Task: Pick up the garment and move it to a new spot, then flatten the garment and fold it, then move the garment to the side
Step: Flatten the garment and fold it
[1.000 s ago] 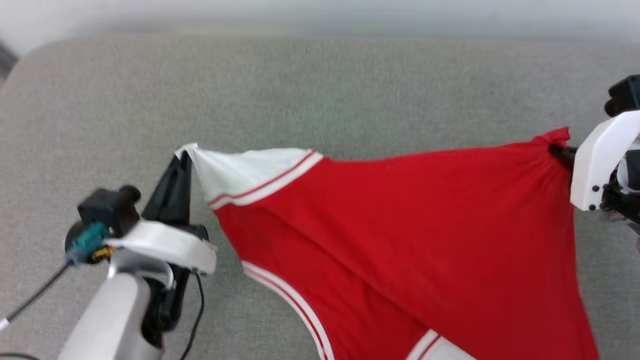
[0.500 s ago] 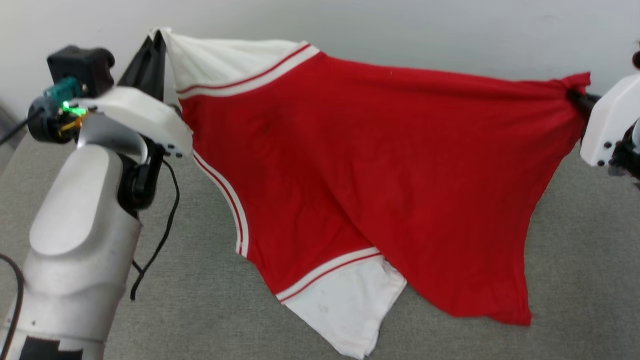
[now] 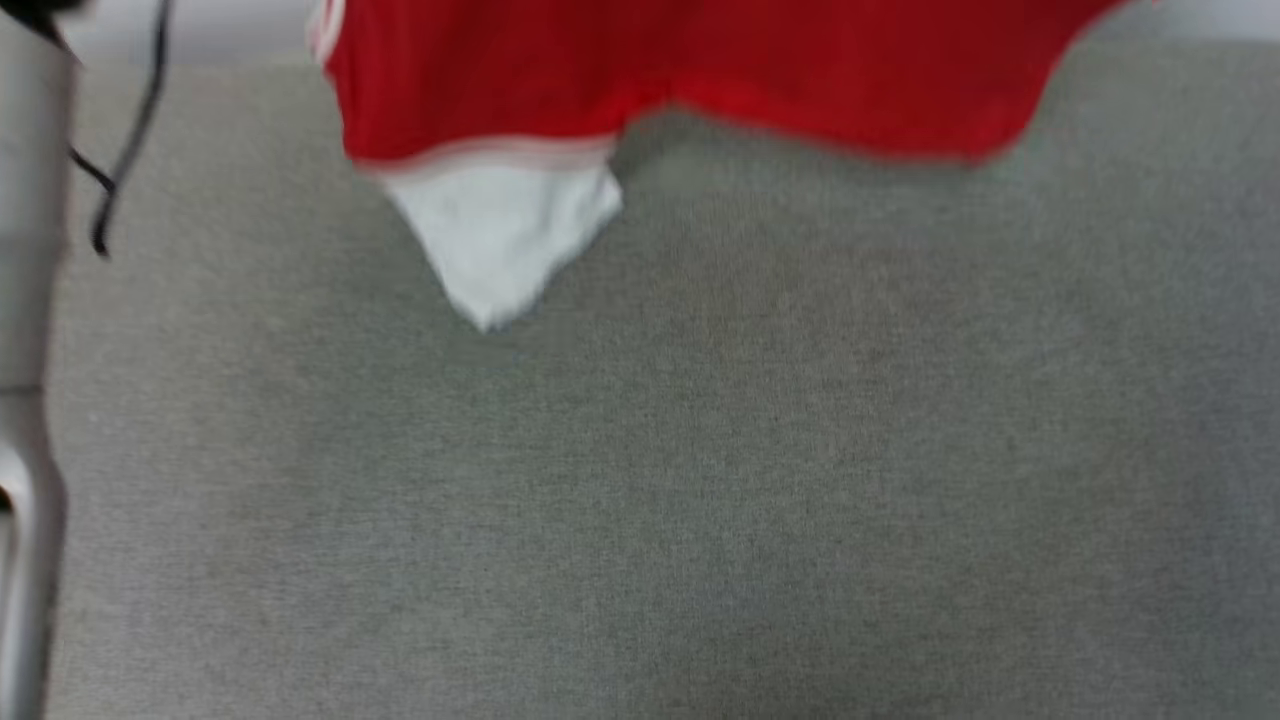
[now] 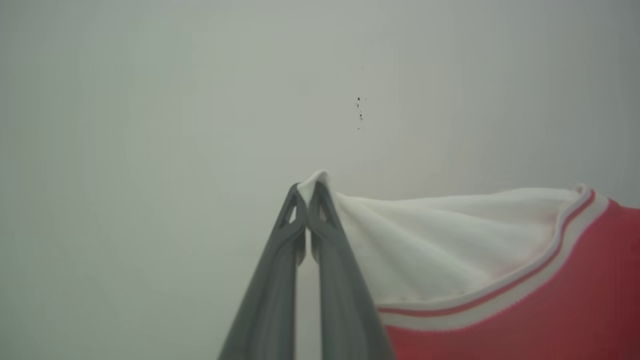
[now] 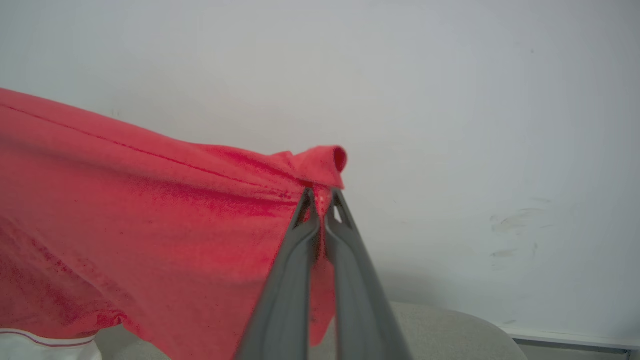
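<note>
The garment (image 3: pixel 700 90), a red jersey shirt with white sleeves, hangs in the air above the grey surface; in the head view its lower red edge and one dangling white sleeve (image 3: pixel 500 240) show along the top. My left gripper (image 4: pixel 306 192) is shut on the tip of the other white sleeve (image 4: pixel 450 240). My right gripper (image 5: pixel 321 197) is shut on a bunched red corner (image 5: pixel 320 165) of the garment. The shirt stretches between the two grippers in front of a pale wall.
A wide grey fabric surface (image 3: pixel 700 480) spreads below the hanging shirt. My left arm's pale forearm (image 3: pixel 25 350) with a black cable (image 3: pixel 120 150) stands at the head view's left edge. A pale wall (image 5: pixel 475 100) is behind, with the surface's rounded corner (image 5: pixel 450 330) below it.
Both grippers have lifted the garment higher, up out of the top of the head view, and its lower part has come off the surface. The head view itself has also shifted.
</note>
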Tool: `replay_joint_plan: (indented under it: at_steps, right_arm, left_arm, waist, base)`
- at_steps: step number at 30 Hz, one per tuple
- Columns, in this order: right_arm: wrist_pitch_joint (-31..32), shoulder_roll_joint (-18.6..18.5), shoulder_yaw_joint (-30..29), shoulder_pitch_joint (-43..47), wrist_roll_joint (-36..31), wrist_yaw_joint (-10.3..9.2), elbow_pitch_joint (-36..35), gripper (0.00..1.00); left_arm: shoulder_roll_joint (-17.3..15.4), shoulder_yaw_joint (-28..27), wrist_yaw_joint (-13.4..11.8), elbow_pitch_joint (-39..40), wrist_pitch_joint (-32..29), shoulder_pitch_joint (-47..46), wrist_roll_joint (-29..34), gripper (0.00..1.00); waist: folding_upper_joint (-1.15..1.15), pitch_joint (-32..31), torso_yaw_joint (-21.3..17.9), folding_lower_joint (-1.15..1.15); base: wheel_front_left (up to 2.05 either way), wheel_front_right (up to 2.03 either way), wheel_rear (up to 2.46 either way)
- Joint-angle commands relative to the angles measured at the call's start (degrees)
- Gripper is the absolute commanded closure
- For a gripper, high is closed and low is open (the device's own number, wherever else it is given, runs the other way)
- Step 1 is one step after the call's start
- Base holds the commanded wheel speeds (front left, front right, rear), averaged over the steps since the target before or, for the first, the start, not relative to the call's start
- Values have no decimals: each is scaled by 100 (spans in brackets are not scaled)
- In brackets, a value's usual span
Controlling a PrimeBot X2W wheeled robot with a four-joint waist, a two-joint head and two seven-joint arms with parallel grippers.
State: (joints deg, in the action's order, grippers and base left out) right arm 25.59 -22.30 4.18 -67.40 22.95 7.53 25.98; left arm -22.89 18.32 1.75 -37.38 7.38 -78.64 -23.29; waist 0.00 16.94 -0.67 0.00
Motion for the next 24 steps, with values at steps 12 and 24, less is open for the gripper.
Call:
replay_joint_plan:
  at_steps: [12,24]
  right_arm:
    - [-922,-137,313,-1481,29,-8,255,100]
    - [-1156,10,1155,-2186,352,-7,940,100]
  left_arm:
    - [-248,-48,-10,-289,281,-1463,213,100]
    - [-129,-22,73,-752,436,-1453,41,100]
  waist:
    - [0,1445,-98,0]
    - [0,2208,-162,0]
  base:
    - [0,0,0]
    - [0,0,0]
